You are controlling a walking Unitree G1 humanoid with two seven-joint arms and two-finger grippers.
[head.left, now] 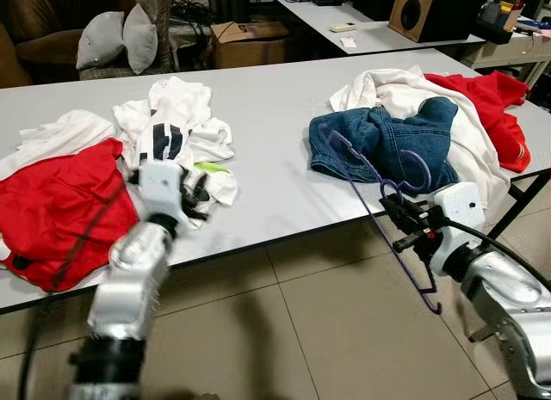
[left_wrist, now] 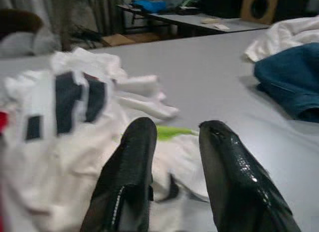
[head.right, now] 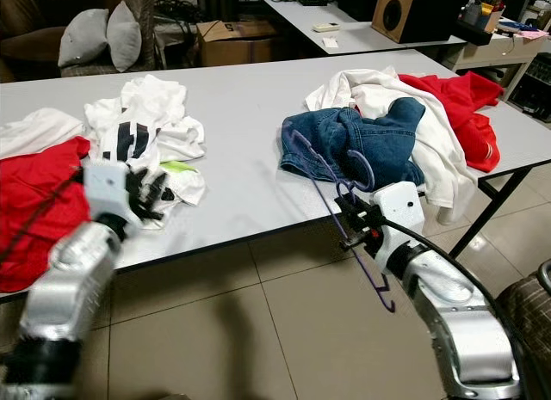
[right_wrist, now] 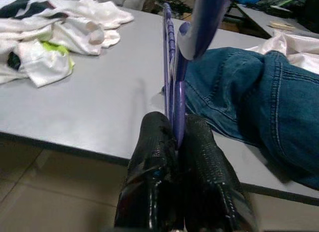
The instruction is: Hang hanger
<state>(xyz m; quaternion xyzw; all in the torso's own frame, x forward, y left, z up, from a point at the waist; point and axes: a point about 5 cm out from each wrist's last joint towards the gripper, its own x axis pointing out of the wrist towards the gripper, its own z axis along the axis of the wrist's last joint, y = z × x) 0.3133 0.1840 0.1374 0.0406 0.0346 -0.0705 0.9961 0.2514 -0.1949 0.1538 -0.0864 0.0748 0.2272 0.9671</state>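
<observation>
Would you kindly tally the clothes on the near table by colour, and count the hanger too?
Red garments: 2, one at the left end, one at the right end
White garments: 3, far left, patterned pile, under the jeans
Blue jeans: 1
Purple hanger: 1, clamped in the right pincer
Total: 7

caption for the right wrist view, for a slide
Right pincer shut on thin purple plastic hanger, beside blue denim jeans on grey table.
</observation>
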